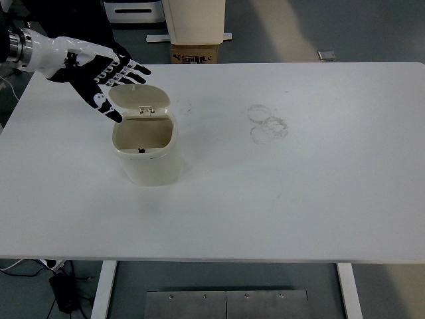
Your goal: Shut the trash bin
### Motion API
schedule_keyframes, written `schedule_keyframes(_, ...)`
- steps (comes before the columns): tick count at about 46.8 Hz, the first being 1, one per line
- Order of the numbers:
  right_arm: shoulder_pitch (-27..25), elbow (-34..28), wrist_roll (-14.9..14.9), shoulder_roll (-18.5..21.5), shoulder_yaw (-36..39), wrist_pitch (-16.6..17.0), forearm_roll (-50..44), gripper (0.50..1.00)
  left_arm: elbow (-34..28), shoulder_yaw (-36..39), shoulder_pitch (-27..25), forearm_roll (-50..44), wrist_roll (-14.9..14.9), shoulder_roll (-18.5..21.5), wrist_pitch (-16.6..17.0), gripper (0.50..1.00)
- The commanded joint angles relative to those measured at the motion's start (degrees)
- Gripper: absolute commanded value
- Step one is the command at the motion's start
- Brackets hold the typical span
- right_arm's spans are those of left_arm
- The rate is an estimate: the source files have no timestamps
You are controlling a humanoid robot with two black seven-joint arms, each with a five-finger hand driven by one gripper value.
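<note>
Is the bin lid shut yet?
No, the lid stands tipped up behind the open mouth of the bin, with the left hand spread open just behind it.

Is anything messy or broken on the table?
Nothing looks broken. The only odd bit is some faint ring-shaped smudges on the white table, right of the cream trash bin, whose lid stands open.

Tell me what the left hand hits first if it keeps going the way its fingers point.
Most likely the raised lid of the trash bin. The left hand is open, its fingers aimed right and slightly down, behind the lid's upper edge. Depth is unclear from the head view, so they might pass just behind it.
</note>
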Motion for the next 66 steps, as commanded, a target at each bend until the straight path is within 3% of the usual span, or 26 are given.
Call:
schedule_keyframes(1, 0.05, 0.0, 0.04, 0.0, -0.03, 0.0, 0.0, 0.991, -0.63, 1.64, -0.22, 0.05, -0.08, 1.13, -0.28, 1.0)
schedule_keyframes(20, -0.04, 0.0, -0.05, 0.0, 0.06, 0.0, 0.09, 0.991, -4.14, 2.0, -2.33, 0.14, -0.08, 1.4, -0.28, 1.0)
schedule_keyframes(66, 0.05, 0.0, 0.04, 0.0, -0.03, 0.0, 0.0, 0.991, -8.62, 2.44, 0.75, -0.04, -0.08, 0.35, -0.28, 1.0)
